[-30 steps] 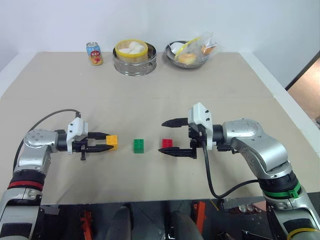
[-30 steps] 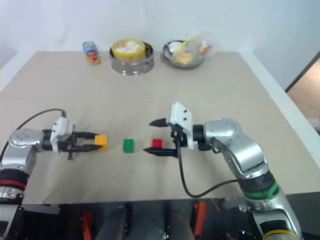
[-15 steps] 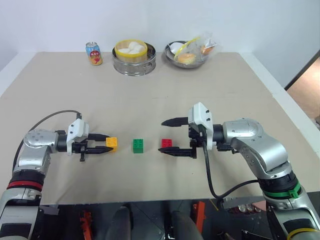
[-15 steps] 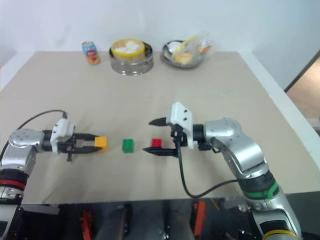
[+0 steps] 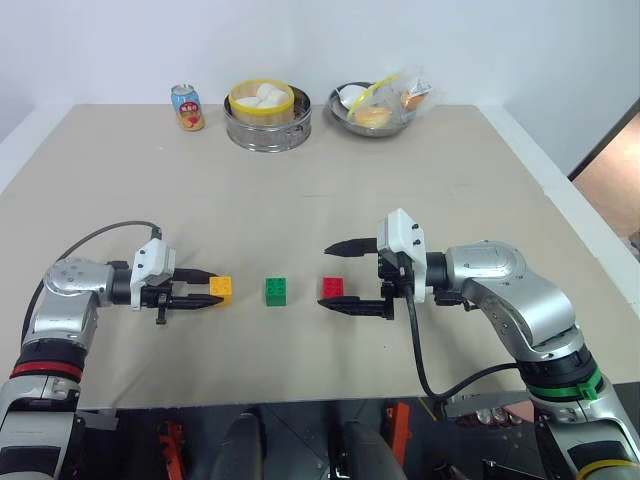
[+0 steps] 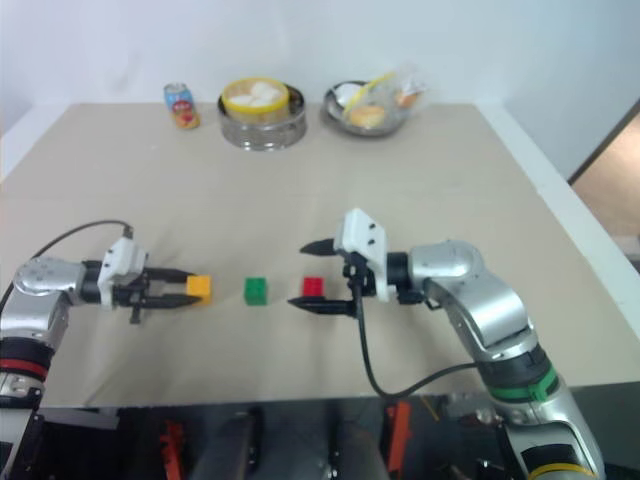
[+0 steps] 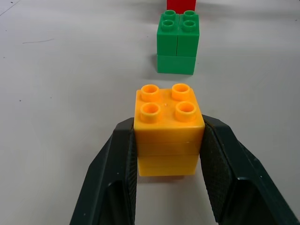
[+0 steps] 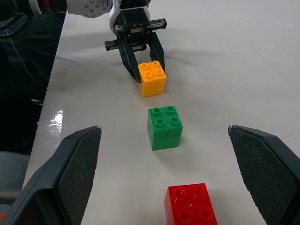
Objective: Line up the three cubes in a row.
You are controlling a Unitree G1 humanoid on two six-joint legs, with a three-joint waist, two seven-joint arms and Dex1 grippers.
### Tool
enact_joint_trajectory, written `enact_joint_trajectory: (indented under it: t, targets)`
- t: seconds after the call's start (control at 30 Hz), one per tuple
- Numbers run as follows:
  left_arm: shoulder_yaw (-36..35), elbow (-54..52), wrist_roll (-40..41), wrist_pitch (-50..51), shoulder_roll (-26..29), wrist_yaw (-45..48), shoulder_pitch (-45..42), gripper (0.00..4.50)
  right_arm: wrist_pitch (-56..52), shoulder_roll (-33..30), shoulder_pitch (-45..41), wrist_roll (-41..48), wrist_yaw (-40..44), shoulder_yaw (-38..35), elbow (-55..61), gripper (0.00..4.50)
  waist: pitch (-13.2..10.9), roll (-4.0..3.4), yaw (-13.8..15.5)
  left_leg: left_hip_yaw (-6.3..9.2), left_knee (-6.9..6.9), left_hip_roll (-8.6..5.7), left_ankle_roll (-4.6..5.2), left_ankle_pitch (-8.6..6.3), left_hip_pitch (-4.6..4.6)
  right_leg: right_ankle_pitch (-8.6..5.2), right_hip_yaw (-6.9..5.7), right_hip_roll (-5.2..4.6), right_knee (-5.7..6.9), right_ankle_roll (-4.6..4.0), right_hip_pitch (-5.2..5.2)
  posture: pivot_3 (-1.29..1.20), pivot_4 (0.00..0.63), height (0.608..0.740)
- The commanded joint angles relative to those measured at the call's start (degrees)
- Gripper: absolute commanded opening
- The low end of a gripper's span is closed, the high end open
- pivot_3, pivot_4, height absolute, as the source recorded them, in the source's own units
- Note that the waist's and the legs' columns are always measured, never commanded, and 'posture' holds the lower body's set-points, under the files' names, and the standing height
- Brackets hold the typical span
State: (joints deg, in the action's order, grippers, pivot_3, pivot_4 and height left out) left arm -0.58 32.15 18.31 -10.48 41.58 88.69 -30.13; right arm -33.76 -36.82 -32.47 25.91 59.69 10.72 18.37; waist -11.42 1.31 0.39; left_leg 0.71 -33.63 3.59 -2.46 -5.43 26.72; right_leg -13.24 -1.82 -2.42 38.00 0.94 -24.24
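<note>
Cubes sit in a rough row near the front of the table [image 5: 300, 180]: orange-yellow cube [image 5: 221, 289] on the robot's left, green cube [image 5: 277, 291] in the middle, red cube [image 5: 333, 288] on the right, each apart from the next. Left tool [image 5: 205, 288] is level and clamped on the orange-yellow cube, one finger [image 7: 115, 178] on each side, cube resting on the table. Right tool [image 5: 336, 277] has its fingers wide apart, held above the red cube without touching it. At the far edge: drink can [image 5: 188, 107], steamer pot [image 5: 268, 114], metal bowl of food [image 5: 376, 108].
</note>
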Motion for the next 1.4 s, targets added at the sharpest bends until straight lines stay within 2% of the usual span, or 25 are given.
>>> enact_joint_trajectory:
  t: [0.03, 0.1, 0.13, 0.2, 0.23, 0.3, 0.37, 0.57, 0.77, 0.87, 0.97, 1.07, 1.23, 1.4]
  targets:
    - [0.6, 0.8, -1.2, -1.2, 0.1, 0.9, -1.2, 1.29, 0.7, -0.1, -0.8, 0.3, -0.1, -1.4, 1.2, 4.5, 0.0, 0.0, 0.0, 0.0, -0.01, 0.0, 0.0, 0.0, 0.0, 0.0, 0.0, 0.0, 0.0, 0.0, 0.0, 0.0, 0.15, 0.74]
    - [0.8, 1.6, -1.5, -1.5, 0.1, 1.0, -1.5, 1.29, 0.8, -0.1, -0.8, 0.3, -0.1, -1.3, 1.1, 4.5, 0.0, 0.0, 0.0, -0.01, -0.02, 0.0, 0.0, 0.0, 0.0, 0.01, 0.0, 0.0, 0.0, 0.01, 0.01, 0.0, 0.15, 0.74]
    - [0.9, 1.8, -1.7, -1.5, 0.2, 1.1, -1.7, 2.32, 0.8, -0.1, -0.8, 0.2, -0.1, -1.3, 1.1, 4.5, 0.0, 0.0, 0.0, -0.01, -0.03, 0.0, 0.0, 0.0, 0.0, 0.01, 0.0, 0.0, 0.01, 0.01, 0.01, 0.0, 0.15, 0.74]
    - [1.0, 2.4, -2.1, -2.1, 0.2, 1.1, -2.0, 2.99, 0.8, -0.1, -0.8, 0.1, -0.1, -1.3, 1.0, 4.5, 0.0, 0.0, 0.0, -0.03, -0.05, 0.01, 0.0, 0.0, -0.01, 0.03, 0.03, 0.01, 0.01, 0.01, 0.0, 0.0, 0.15, 0.74]
    - [1.0, 2.7, -2.3, -2.3, 0.2, 1.1, -2.2, 3.13, 0.8, -0.1, -0.8, 0.1, -0.2, -1.3, 0.9, 4.5, 0.0, 0.0, 0.0, -0.03, -0.05, 0.01, 0.0, 0.0, -0.01, 0.03, 0.03, 0.01, 0.01, 0.01, 0.0, 0.0, 0.15, 0.74]
    - [0.9, 3.3, -2.6, -2.7, 0.5, 1.3, -2.7, 4.12, 0.8, 0.0, -0.8, 0.0, -0.2, -1.3, 0.8, 4.5, 0.0, 0.0, 0.0, -0.04, -0.05, 0.02, 0.0, 0.0, -0.01, 0.04, 0.03, 0.02, 0.01, 0.01, 0.0, 0.0, 0.15, 0.74]
    - [0.8, 3.5, -2.8, -2.9, 0.9, 1.5, -3.1, 4.41, 0.9, 0.0, -0.8, 0.0, -0.1, -1.4, 0.7, 4.5, 0.0, 0.0, 0.0, -0.04, -0.05, 0.02, 0.0, 0.0, -0.01, 0.04, 0.03, 0.02, 0.01, 0.01, 0.0, 0.0, 0.15, 0.74]
    - [-0.2, 1.0, -2.1, -0.5, 3.7, 2.1, -3.5, 4.41, 1.3, 0.3, -1.0, 0.1, 0.0, -1.5, 0.1, 4.5, 0.0, 0.0, 0.0, -0.05, -0.05, 0.04, 0.0, 0.0, -0.01, 0.04, 0.05, 0.04, 0.03, 0.01, -0.01, 0.0, 0.15, 0.74]
    - [-2.9, -12.6, 4.7, 17.7, 9.6, 1.9, 0.6, 4.41, -0.5, 0.2, -1.2, 2.3, 0.0, -3.2, 0.6, 4.5, 0.0, 0.0, 0.0, -0.05, -0.05, 0.06, 0.0, 0.0, -0.01, 0.04, 0.05, 0.06, 0.06, 0.01, -0.03, 0.0, 0.15, 0.74]
    - [-6.2, -20.6, 9.0, 26.8, 11.1, -2.7, 3.3, 4.41, -1.1, -0.4, -0.2, 3.4, -0.5, -4.8, 1.3, 4.5, 0.0, 0.0, -0.2, -0.11, -0.05, 0.11, -0.01, -0.01, -0.01, 0.03, 0.12, 0.07, 0.07, 0.0, -0.05, 0.0, 0.15, 0.74]
    - [-10.1, -25.4, 9.4, 29.5, 7.8, -13.8, 3.6, 4.41, -2.8, 0.0, 0.3, 4.0, -3.6, -7.0, 1.6, 4.5, 0.0, 0.0, 0.0, -0.12, -0.05, 0.14, -0.02, -0.01, -0.01, 0.03, 0.09, 0.05, 0.07, 0.0, -0.03, 0.0, 0.15, 0.74]
    - [-11.9, -25.3, 7.3, 27.9, 2.0, -25.5, 1.6, 4.41, 0.0, 1.4, 0.3, 0.9, -8.1, -8.4, -0.9, 4.5, 0.0, -0.01, 0.0, -0.24, -0.1, 0.14, -0.01, 0.0, -0.04, 0.05, 0.11, -0.01, 0.07, 0.04, 0.03, 0.0, 0.15, 0.74]
    - [-10.3, -26.2, 1.8, 25.1, -6.3, -39.8, 0.4, 4.41, 3.1, 2.3, -0.6, -4.4, -13.4, -8.3, -5.5, 4.5, 0.0, 0.02, 0.0, -0.37, -0.27, 0.14, 0.01, 0.01, -0.05, 0.19, 0.25, 0.03, 0.07, 0.23, 0.06, 0.0, 0.15, 0.74]
    - [-7.9, -25.5, 0.0, 24.3, -9.6, -42.8, -0.3, 4.41, 4.4, 1.7, -0.3, -5.8, -14.2, -8.7, -7.1, 4.5, 0.0, 0.02, 0.0, -0.46, -0.29, 0.14, 0.02, 0.02, -0.04, 0.34, 0.44, 0.14, 0.07, 0.5, 0.04, 0.0, 0.15, 0.74]
